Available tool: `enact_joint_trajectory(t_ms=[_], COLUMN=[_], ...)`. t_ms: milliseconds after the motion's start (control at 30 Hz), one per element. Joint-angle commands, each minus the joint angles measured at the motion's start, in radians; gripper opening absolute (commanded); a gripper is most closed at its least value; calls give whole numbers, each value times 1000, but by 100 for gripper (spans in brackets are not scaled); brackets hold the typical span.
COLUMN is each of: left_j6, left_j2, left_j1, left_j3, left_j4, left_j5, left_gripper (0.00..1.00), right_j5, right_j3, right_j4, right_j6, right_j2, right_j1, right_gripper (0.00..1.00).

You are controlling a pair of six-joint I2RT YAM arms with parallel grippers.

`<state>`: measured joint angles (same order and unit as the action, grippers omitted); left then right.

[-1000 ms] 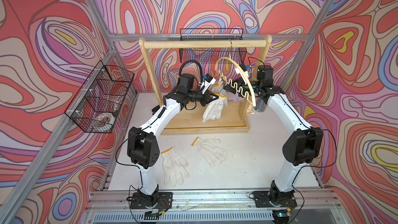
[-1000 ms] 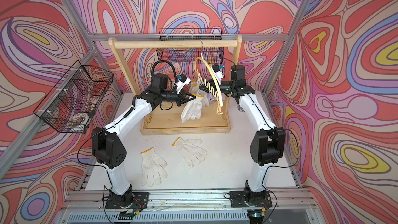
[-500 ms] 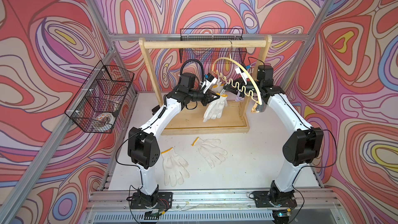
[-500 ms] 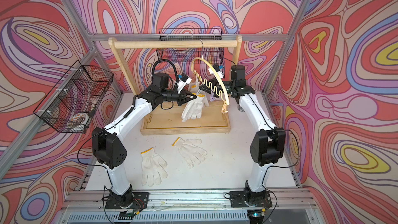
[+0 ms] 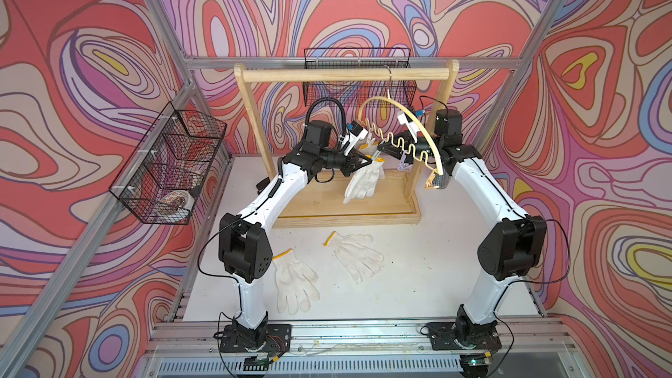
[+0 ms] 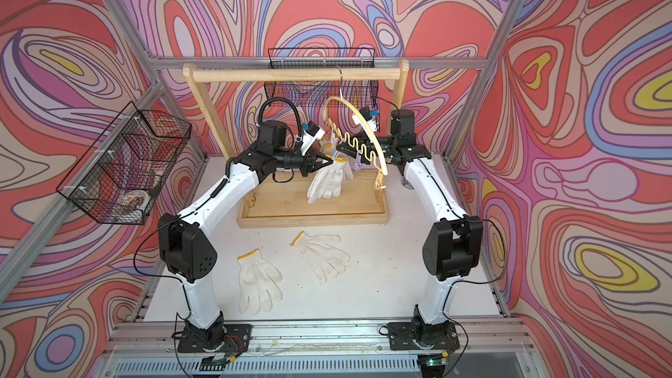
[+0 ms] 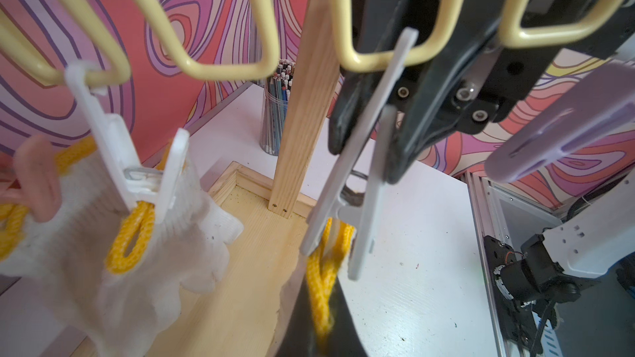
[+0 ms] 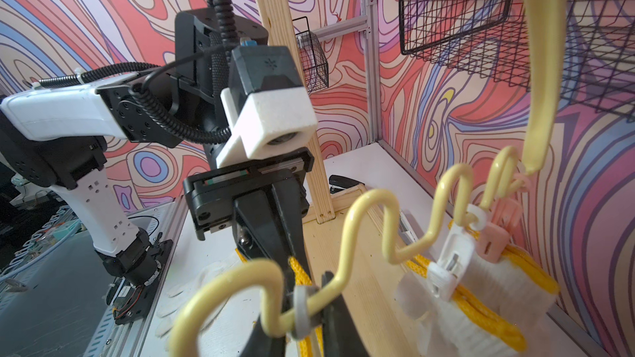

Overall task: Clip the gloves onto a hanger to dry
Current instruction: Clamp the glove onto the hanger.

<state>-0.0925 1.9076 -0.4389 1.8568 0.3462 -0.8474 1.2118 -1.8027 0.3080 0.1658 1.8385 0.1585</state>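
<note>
Hanger [image 5: 378, 100] sits upper middle in both top views: a pale yellow arch over a wavy bar, hooked on the wooden rail [image 5: 345, 75] and swung askew. Left gripper [image 5: 365, 163] reaches in from the left, pinched tight on the yellow cuff of a white knitted glove [image 5: 363, 183] that droops fingers-down over the wooden tray [image 5: 345, 218]. Right gripper [image 5: 381, 147] comes in from the right and meets the wavy bar just above that cuff. Two loose gloves [image 5: 358, 254], grubby and yellow-edged, lie flat on the white table [image 5: 436, 267] at lower middle.

Left wrist view: the wavy bar [image 7: 220, 66] crosses the top. Right of centre, the right gripper [image 7: 364, 161] is clamped on the upper ends of a pale clip [image 7: 357, 173]. The clip's lower ends stand apart on either side of the held cuff [image 7: 323, 269]. The left gripper's dark fingers show blurred at the bottom edge, together on that cuff. At left a hung glove [image 7: 154, 252] dangles from a white clip [image 7: 137, 166]. A pink clip [image 7: 37, 180] bites knit at the far left.

Right wrist view: the arch [image 8: 539, 63] runs down the upper right. The wavy bar snakes, blurred, across the lower middle. The left gripper [image 8: 293, 262] points down at centre with yellow cuff between its fingers. The white clip [image 8: 450, 259] and pink clip [image 8: 494, 231] grip yellow-edged white knit at lower right.
</note>
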Motion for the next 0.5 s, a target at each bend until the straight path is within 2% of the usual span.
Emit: enact_joint_trajectory(t_ms=[0,167,467], left_j6=[1,-9,22], left_j2=[9,-3,-15], left_j1=[-5,-4,-2], left_j3=[28,30,33], left_j4=[19,35,7], left_j5=[-2,19,-28], left_gripper=[0,0,0], right_j5=[7,-3,-21], right_j3=[-21,-27,-34], right_j4=[0,24,57], right_j6=[15,35,66], right_j2=[-35,-36,-33], right_j1=[6,6,6], right_gripper=[0,0,0])
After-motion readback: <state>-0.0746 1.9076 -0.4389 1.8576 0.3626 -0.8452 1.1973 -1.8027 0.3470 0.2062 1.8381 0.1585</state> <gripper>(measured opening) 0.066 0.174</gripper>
